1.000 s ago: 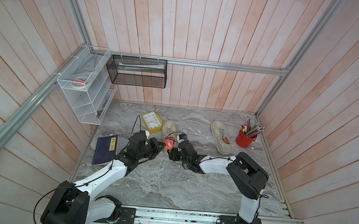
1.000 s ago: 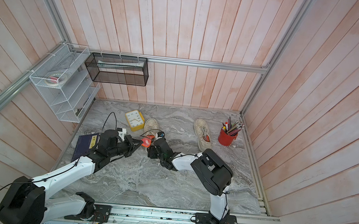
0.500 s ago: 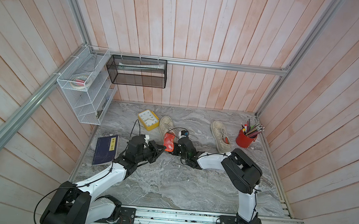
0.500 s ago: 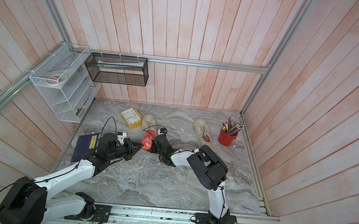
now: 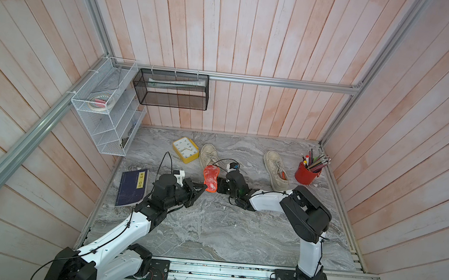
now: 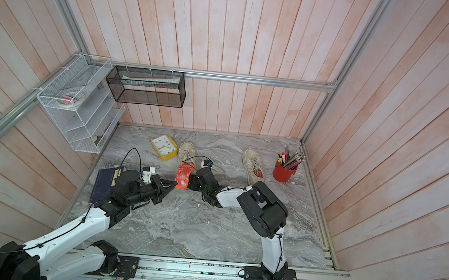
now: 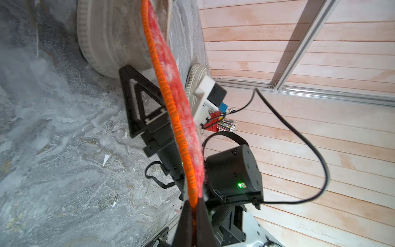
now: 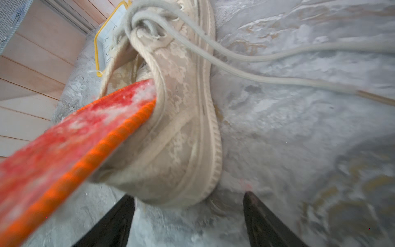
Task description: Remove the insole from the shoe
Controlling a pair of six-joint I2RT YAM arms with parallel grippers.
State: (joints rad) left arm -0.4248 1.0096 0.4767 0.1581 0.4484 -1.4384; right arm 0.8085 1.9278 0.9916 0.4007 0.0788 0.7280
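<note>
One insole [image 5: 211, 177] edge pinched in L end effector [image 5: 204, 186]; R end effector [image 8: 188, 195] wide.

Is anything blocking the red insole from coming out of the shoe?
Nothing visible does. The left gripper pinches one end of the insole; only the other end sits inside the open collar of the shoe.

You face pale pink plank walls [image 5: 257, 36], aluminium rail [image 5: 280, 82] across back. Grey marbled worktop [image 5: 222, 231] below. On your left, white wire rack [image 5: 105, 128]; beside it, black mesh basket [image 5: 170, 101] on back wall.
</note>
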